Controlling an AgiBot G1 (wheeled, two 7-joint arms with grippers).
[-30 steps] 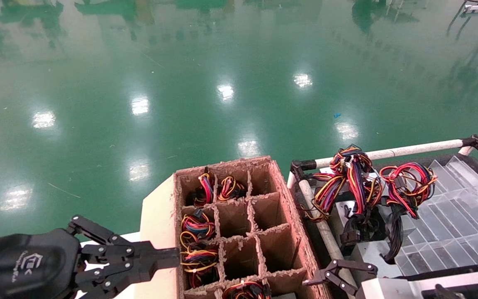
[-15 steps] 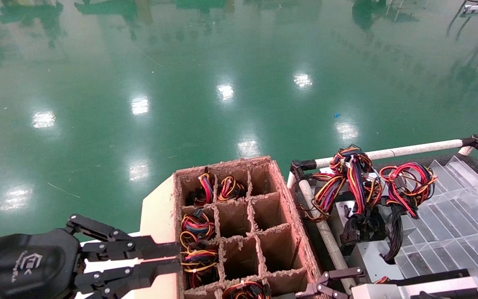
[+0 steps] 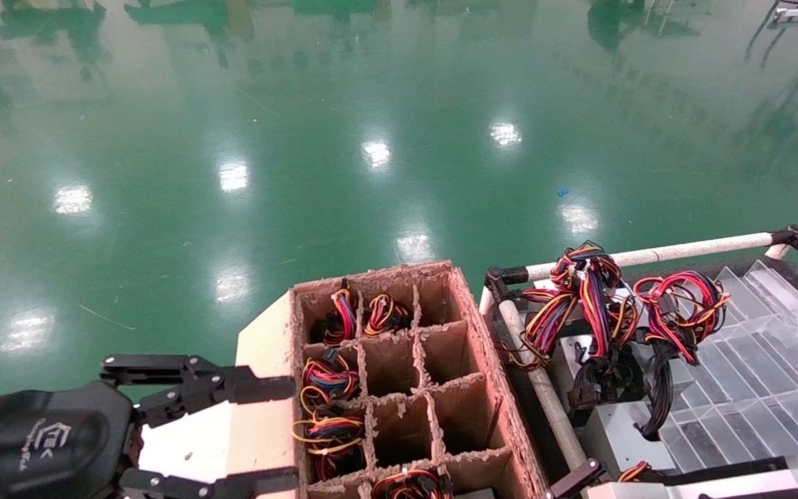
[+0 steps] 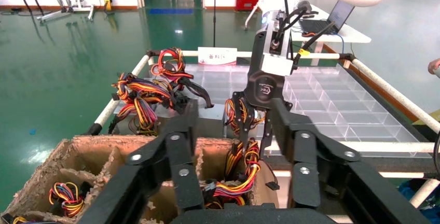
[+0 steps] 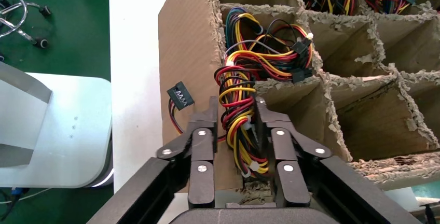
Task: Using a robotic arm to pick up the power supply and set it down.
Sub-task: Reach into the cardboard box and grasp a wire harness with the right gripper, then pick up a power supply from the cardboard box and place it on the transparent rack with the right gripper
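The power supply shows only as a red, yellow and black wire bundle (image 5: 234,79) rising out of a cell of the cardboard box (image 3: 489,360). Its metal body is hidden inside the cell. My right gripper (image 5: 236,107) is closing on that bundle from above. The left wrist view shows the right gripper (image 4: 255,136) hanging over the box's wall with the bundle (image 4: 241,175) trailing below it. In the head view the right gripper lies almost wholly below the picture's edge. My left gripper (image 3: 293,433) stands partly open at the box's left side, holding nothing.
A clear divided tray (image 3: 752,374) inside a white pipe frame (image 3: 683,248) stands right of the box. It holds a grey metal box (image 3: 617,430), a wire loop with purple-blue strands (image 3: 582,291) and a red loop (image 3: 683,305). Other box cells hold wire coils (image 3: 343,315).
My left gripper has gone from shut to partly open beside the box. The right gripper has slid down and out of the head view.
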